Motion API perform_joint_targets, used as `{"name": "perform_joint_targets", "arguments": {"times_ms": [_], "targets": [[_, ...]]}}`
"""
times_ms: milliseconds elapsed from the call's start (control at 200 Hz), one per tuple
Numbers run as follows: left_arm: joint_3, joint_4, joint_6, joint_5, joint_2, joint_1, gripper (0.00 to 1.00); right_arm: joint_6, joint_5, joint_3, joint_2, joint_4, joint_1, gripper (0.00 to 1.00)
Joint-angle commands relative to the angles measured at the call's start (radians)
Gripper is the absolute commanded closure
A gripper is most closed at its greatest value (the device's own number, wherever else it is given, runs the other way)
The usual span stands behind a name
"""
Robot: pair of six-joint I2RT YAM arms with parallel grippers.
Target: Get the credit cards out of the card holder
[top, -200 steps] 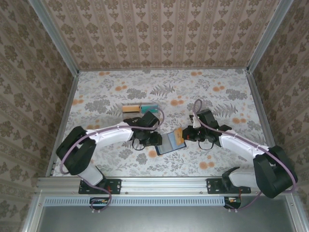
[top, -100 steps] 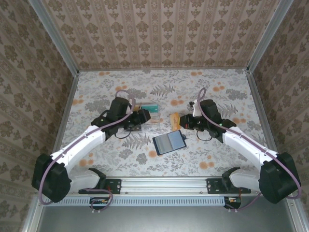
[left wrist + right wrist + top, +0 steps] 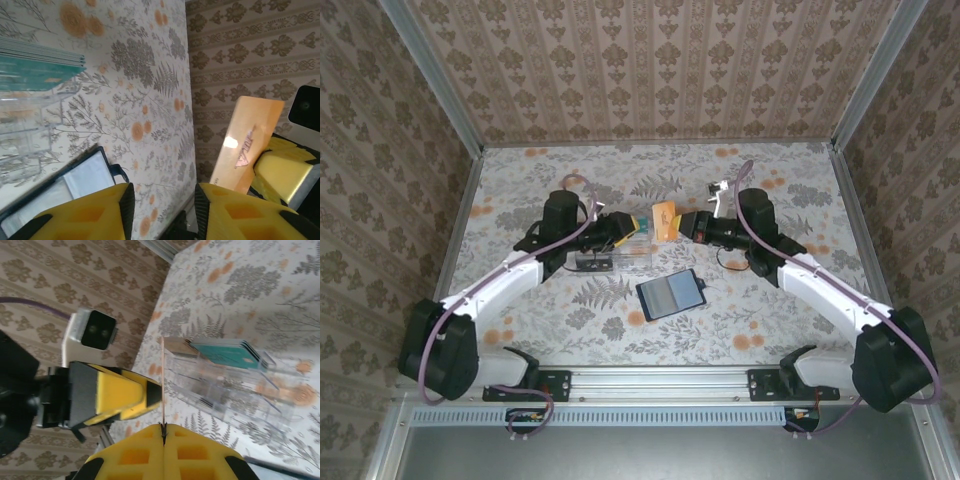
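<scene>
**Top external view: orange card in right claw, clear of the card holder**

Right claw (image 3: 686,222): clamped on one edge of the orange card (image 3: 665,214), which is raised off the worktop (image 3: 770,310).
Left claw (image 3: 630,228): part-way apart, empty, just beside the card.
Risk: the grip on a thin edge is slight. A knock from the left claw could twist the card loose, or a release could land it outside the clear tray (image 3: 605,260).
Clear tray: teal cards (image 3: 35,75), stacked.
Card holder (image 3: 670,294): flat on the worktop near the tray. Remaining contents cannot be told.
</scene>
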Motion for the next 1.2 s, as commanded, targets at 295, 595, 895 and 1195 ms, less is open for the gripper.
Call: {"name": "perform_joint_targets", "arguments": {"times_ms": [295, 595, 895, 1195], "targets": [[0.04, 0.248, -0.121, 0.156, 0.039, 0.036, 0.65, 0.132, -0.124, 0.074, 0.089, 0.194, 0.002, 1.0], [0.037, 0.294, -0.142, 0.169, 0.03, 0.036, 0.69, 0.161, -0.145, 0.078, 0.103, 0.226, 0.002, 1.0], [0.031, 0.331, -0.166, 0.175, 0.026, 0.03, 0.78, 0.196, -0.184, 0.071, 0.128, 0.263, 0.004, 1.0], [0.038, 0.305, -0.158, 0.166, -0.004, 0.019, 0.98, 0.197, -0.192, 0.059, 0.128, 0.259, 0.004, 0.98]]}}
